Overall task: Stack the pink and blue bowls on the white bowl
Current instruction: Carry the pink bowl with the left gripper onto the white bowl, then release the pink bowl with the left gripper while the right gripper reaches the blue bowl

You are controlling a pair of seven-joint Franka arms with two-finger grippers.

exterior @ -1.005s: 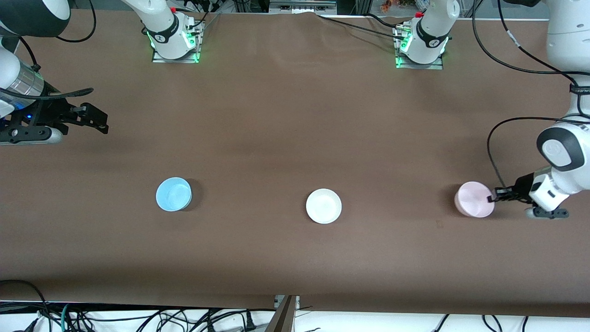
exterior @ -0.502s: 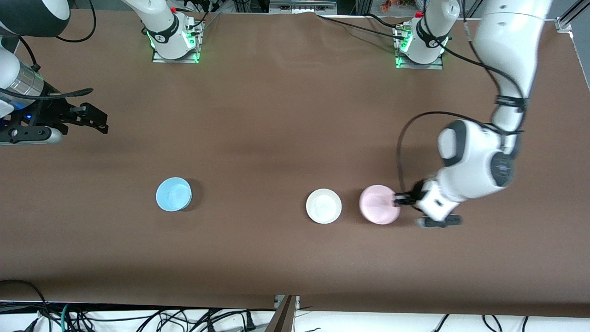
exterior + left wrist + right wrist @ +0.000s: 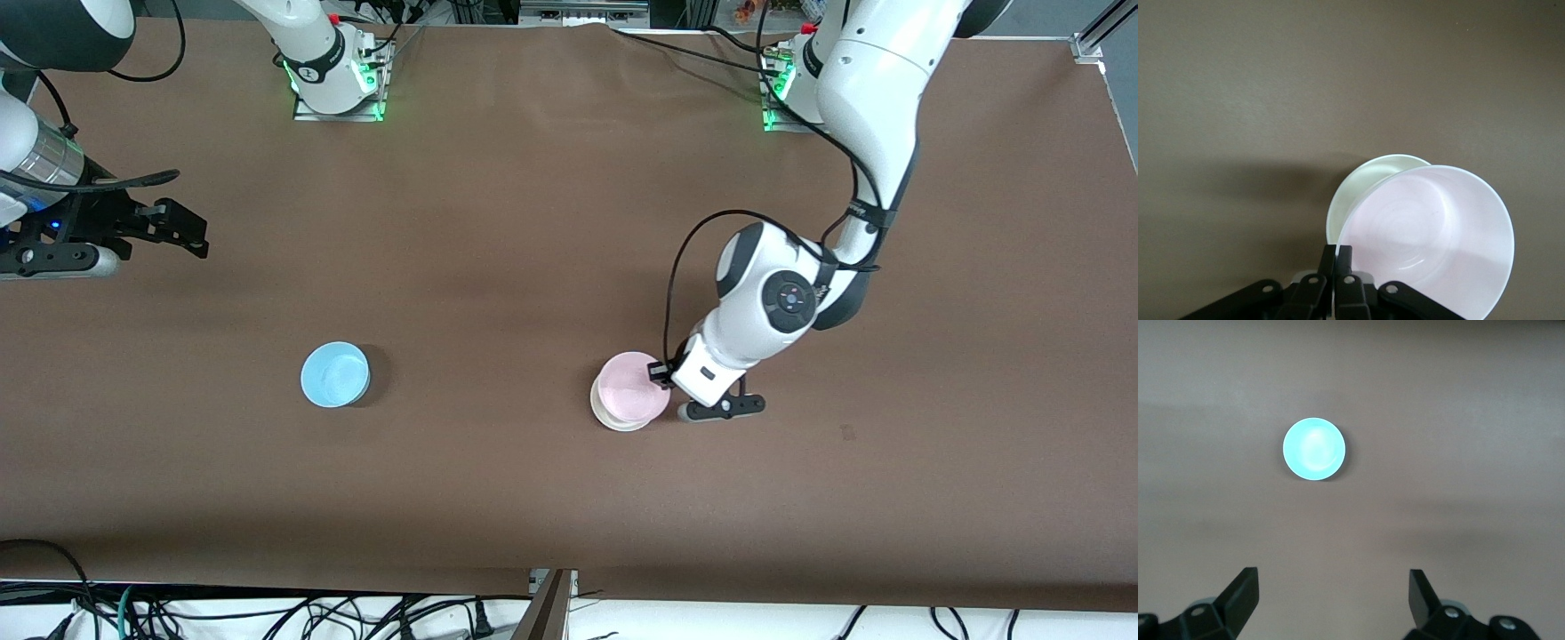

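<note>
Up by the table's (image 3: pixel 533 222) right-arm end, the right pincer (image 3: pixel 182 233) is waiting with fingers wide apart. Blue bowl (image 3: pixel 334 374) is sitting untouched toward that end, midway between the long edges. At mid-table, the left pincer (image 3: pixel 659 372), clamped on the pink bowl's (image 3: pixel 631 387) rim, has just carried it in from the left-arm end and is hovering it over the white bowl (image 3: pixel 613 420), so lowering it looks next.

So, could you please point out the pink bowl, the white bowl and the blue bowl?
pink bowl (image 3: pixel 628 386), front view, its inside floor.
white bowl (image 3: pixel 613 421), front view, its exposed rim.
blue bowl (image 3: pixel 333 375), front view, its inside floor.
</note>
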